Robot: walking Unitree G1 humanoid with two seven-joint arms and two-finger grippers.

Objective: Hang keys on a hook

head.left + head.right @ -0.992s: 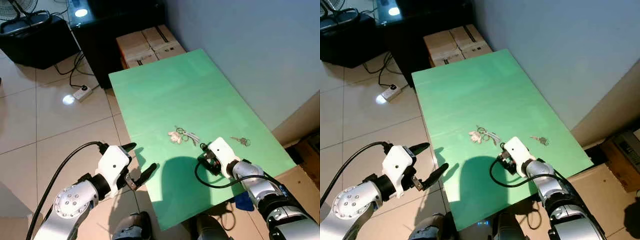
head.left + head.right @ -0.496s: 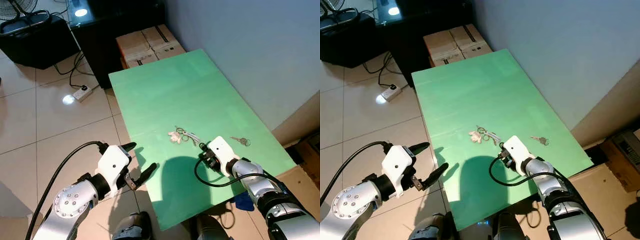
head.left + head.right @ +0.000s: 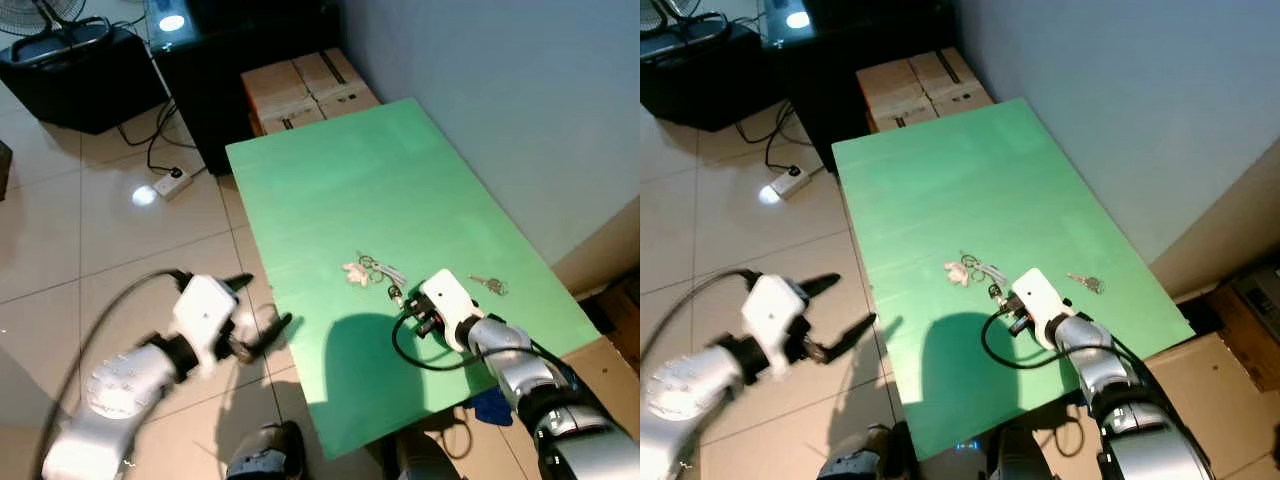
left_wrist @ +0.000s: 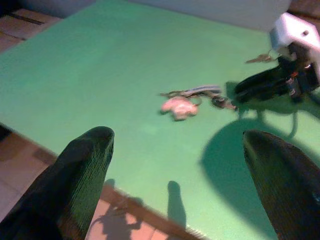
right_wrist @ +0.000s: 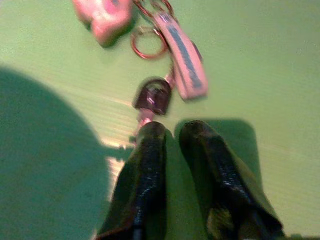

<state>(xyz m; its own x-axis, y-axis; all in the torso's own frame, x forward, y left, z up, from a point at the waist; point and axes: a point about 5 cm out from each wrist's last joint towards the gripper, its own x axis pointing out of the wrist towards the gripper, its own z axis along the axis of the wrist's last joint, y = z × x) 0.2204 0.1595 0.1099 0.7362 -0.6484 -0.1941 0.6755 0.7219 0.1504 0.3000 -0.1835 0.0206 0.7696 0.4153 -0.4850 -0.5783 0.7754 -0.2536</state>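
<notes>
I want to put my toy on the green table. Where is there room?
The far half of the green table, toward the cardboard boxes, is bare. The near middle is crowded: key bunch, right gripper, and a smaller key near the wall-side edge.

tiled home room (image 3: 60, 230), cardboard boxes (image 3: 310, 85)

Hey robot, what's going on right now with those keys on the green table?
Right pincer low on green table, tips at key bunch, nothing gripped. Left pincer open, off table's edge. Spare keys lie apart.
</notes>
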